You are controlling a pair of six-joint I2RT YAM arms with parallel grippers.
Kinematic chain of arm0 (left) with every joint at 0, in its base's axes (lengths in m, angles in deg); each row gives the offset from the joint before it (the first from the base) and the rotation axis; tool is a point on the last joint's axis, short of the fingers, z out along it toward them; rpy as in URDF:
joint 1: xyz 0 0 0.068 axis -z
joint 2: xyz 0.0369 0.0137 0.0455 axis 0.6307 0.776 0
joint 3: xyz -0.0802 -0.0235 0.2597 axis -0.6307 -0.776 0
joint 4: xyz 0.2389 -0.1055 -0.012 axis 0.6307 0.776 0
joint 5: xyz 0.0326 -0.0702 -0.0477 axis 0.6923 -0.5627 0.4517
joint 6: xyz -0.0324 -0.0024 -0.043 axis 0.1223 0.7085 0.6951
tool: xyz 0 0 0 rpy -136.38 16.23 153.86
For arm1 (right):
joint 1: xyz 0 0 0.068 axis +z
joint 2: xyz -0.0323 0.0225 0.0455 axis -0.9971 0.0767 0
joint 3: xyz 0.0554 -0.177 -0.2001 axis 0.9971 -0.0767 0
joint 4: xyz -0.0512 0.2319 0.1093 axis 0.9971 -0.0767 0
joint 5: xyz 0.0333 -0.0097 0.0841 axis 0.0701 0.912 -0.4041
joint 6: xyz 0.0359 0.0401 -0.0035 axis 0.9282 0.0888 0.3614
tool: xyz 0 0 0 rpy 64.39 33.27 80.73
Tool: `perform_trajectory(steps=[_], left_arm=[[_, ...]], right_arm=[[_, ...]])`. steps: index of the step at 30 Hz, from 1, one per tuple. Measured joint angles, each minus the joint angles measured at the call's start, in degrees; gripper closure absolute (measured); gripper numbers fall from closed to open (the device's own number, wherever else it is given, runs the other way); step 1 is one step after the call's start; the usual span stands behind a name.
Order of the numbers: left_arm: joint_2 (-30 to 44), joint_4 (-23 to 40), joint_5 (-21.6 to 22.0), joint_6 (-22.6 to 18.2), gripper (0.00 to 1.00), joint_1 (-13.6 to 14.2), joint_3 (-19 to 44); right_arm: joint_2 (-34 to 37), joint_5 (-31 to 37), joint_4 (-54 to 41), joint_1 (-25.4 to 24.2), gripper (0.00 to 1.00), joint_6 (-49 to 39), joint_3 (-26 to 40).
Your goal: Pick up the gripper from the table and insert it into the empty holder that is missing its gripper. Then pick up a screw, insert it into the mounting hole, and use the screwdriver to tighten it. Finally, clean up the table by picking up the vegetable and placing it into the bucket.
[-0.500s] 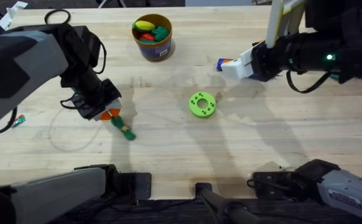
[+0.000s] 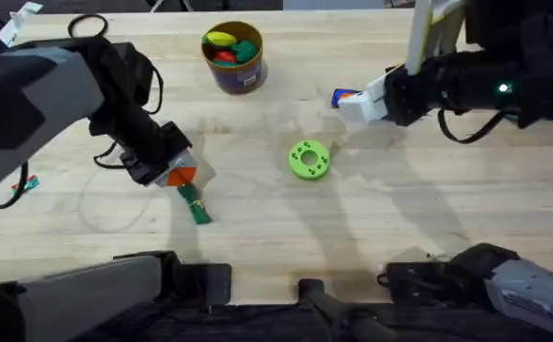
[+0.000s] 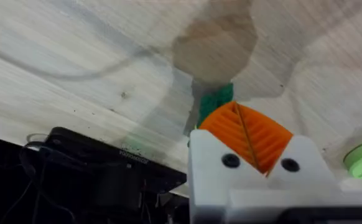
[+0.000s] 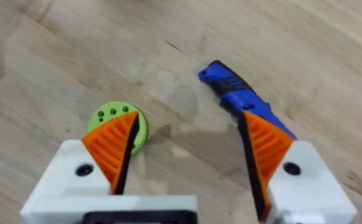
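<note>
Left end effector (image 2: 180, 174) has shifted slightly right since before, clamped on the vegetable (image 2: 194, 203), green stalk poking out. Right end effector (image 4: 187, 146) hovers spread apart beside the screwdriver (image 4: 240, 99); its wrist view shows the green disc (image 4: 122, 121). Bucket (image 2: 234, 57) sits far back.

Left gripper (image 2: 183, 177) jaws closed; right gripper (image 4: 187, 140) jaws spread.
</note>
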Motion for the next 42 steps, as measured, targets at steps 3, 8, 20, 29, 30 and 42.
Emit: perform_trajectory(steps=[3,8,20,29,30,42], left_arm=[[0.00,0.22,-0.12,-0.09,0.940,0.00,-0.03],[0.00,0.30,-0.24,-0.19,0.732,0.00,-0.03],[-2.90,6.92,-0.25,-3.28,0.074,0.01,4.23],[-12.68,3.86,3.22,-0.76,0.073,6.91,-0.38],[-12.58,2.33,3.45,-0.40,0.073,8.19,-1.95],[-8.41,-4.83,4.58,3.95,0.104,12.17,-13.10]], right_arm=[[0.00,0.00,0.02,0.00,0.058,0.00,0.00],[0.01,0.02,0.08,0.00,0.058,-0.03,0.00],[0.06,0.02,0.10,0.00,0.058,-1.29,0.00],[1.57,0.02,-0.09,0.00,0.058,-1.33,0.00],[1.57,0.02,-0.05,0.00,0.058,-1.33,0.00],[1.57,0.02,0.00,0.00,0.058,-1.32,0.00]])
